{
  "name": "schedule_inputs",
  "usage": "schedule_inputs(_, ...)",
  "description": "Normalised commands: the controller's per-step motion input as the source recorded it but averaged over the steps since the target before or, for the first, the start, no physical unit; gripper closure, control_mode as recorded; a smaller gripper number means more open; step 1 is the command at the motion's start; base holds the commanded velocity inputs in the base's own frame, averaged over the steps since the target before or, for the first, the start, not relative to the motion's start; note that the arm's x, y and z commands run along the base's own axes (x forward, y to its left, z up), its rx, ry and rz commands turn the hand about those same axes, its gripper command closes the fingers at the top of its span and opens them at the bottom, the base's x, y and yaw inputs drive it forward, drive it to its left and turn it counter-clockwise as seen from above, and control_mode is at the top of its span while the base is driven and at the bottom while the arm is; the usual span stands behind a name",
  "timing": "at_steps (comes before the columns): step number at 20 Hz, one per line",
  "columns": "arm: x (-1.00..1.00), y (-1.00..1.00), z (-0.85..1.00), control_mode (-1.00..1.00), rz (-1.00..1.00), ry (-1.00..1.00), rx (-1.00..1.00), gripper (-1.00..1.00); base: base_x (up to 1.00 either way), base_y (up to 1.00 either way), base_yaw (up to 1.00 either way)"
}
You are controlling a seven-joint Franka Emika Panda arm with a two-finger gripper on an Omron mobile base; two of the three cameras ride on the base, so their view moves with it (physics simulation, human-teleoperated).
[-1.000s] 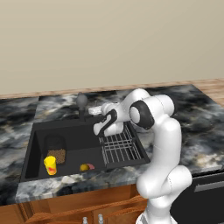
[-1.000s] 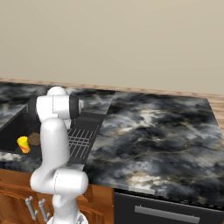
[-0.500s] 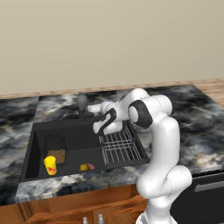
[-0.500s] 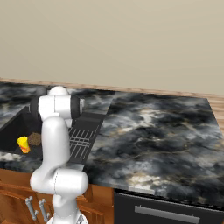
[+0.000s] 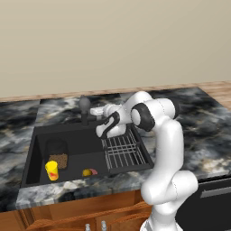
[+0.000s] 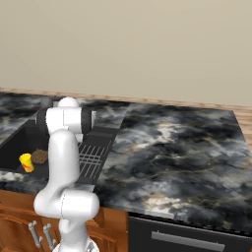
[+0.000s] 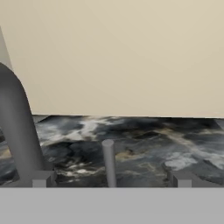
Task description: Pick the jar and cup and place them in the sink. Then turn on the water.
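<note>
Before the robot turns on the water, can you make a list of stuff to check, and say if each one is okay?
1. Jar in the sink: ok, it stands on the basin floor.
2. Cup in the sink: ok, it stands in front of the jar.
3. Water running: not ok yet, no blue stream falls from the faucet.
4. Gripper near the faucet: ok, it sits beside the faucet at the back of the basin.
5. Fingers around the thin lever: ok in the hand view, the lever stands between the two tips with gaps on both sides.
6. Gripper free to work: ok, it is open and holds nothing.
</note>
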Motion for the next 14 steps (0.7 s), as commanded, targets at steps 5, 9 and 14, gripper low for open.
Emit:
schedule_inputs(5,0.04,0.00,-0.14,-1.00,0.00,-0.05,0.01,-1.00,0.00,0.00,0.00)
schedule_inputs(9,0.10,0.00,-0.05,-1.00,0.00,-0.02,0.01,-1.00,0.00,0.00,0.00)
schedule_inputs(14,0.13,0.00,-0.02,-1.00,0.00,-0.01,0.00,-1.00,0.00,0.00,0.00)
